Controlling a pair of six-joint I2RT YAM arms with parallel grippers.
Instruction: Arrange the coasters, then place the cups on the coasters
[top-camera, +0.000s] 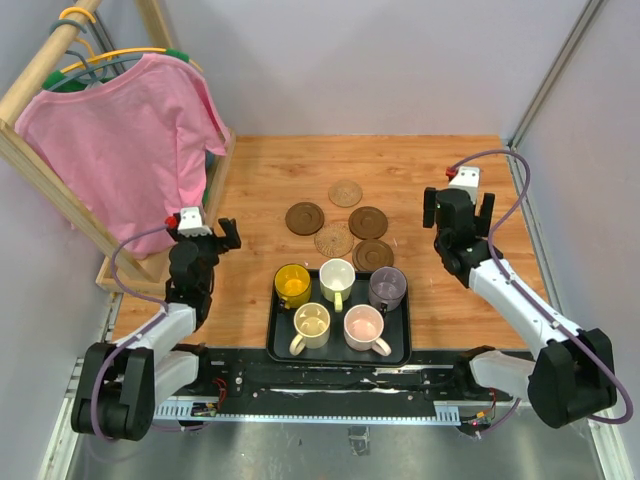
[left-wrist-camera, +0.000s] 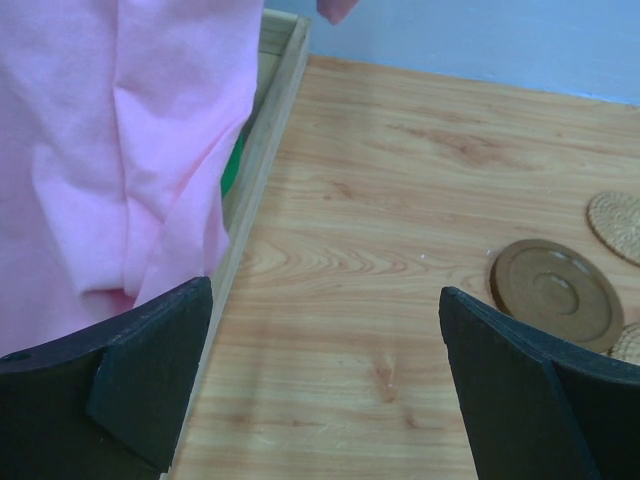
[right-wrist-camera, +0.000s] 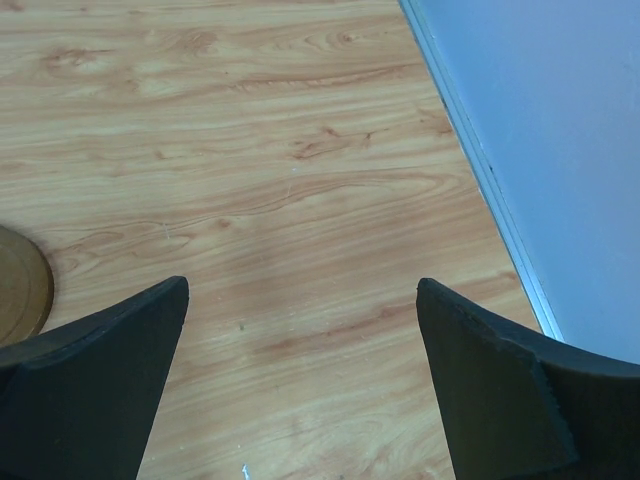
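Wooden coasters (top-camera: 333, 240) are left unarranged, cups (top-camera: 337, 278) in tray (top-camera: 276, 330); left hand (left-wrist-camera: 325, 310) and right hand (right-wrist-camera: 300, 290) are released, empty; coaster grasp is required.

Smooth wood-grain table (top-camera: 270, 175), glossy mugs (top-camera: 337, 279)

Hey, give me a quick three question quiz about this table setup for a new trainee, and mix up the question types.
1. How many coasters lie on the table?
2. The cups stand: A on the coasters; B in the black tray; C on bare wood.
3. True or false: the left gripper and right gripper both have open, empty jaws.
Key: 1 five; 2 B; 3 true.
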